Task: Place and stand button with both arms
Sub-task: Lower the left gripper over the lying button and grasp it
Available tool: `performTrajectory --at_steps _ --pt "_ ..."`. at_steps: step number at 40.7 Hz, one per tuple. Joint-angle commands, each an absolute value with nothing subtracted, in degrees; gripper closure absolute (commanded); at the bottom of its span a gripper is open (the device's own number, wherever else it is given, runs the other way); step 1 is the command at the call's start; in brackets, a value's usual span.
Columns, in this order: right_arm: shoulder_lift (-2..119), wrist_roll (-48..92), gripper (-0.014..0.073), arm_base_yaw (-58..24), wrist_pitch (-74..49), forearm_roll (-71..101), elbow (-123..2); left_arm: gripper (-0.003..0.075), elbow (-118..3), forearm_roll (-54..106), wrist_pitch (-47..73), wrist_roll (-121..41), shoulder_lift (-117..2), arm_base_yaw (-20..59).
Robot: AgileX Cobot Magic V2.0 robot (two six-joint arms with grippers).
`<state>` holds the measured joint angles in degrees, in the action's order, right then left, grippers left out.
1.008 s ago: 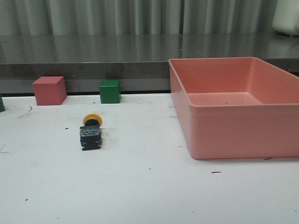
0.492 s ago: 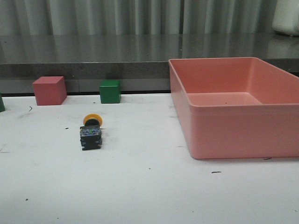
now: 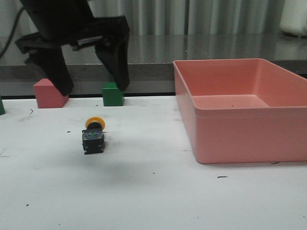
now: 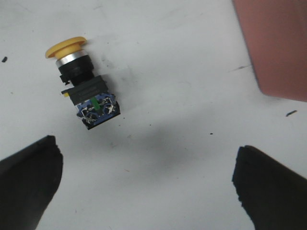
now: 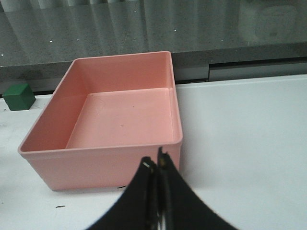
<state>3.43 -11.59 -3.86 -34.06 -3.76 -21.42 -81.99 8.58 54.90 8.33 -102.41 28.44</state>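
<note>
No brand, label or legible writing is showing on any item. The button point(image 3: 93, 136) is lying on its side on the white table point(image 3: 153, 191), left of centre, with its long axis running away from the robot: the yellow cap is pointing toward the far edge and the dark blocky base with its bluish bottom is facing the robot. In the left wrist view the button point(image 4: 82, 85) is lying at a slant, cap end away from the fingers, with a green spot showing in the bluish bottom.

The left end effector point(image 3: 88, 79) is hanging above and a little in front of the button, its two black fingers point(image 3: 115, 52) spread wide apart and holding nothing; it is not touching the button. The right end effector point(image 5: 156, 165) is showing only in its own wrist view, with its fingertips pressed together, empty, high up and well short of the pink bin point(image 5: 103, 165).

The pink bin point(image 3: 240, 139) is sitting right of the button, well apart from it. A green cube point(image 3: 112, 96) and a pink cube point(image 3: 48, 96) are standing at the far edge of the table.
</note>
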Motion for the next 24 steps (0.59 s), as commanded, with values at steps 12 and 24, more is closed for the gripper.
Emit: performTrajectory --at_steps 12,24 --pt "4.7 -11.0 0.0655 -3.5 -29.3 -4.6 -22.9 0.0029 -97.6 6.4 65.3 12.5 -116.1 24.9" --pt "4.7 -11.0 0.0655 -3.5 -29.3 -4.6 -22.9 0.0029 -100.8 9.8 66.8 14.2 -121.5 19.6"
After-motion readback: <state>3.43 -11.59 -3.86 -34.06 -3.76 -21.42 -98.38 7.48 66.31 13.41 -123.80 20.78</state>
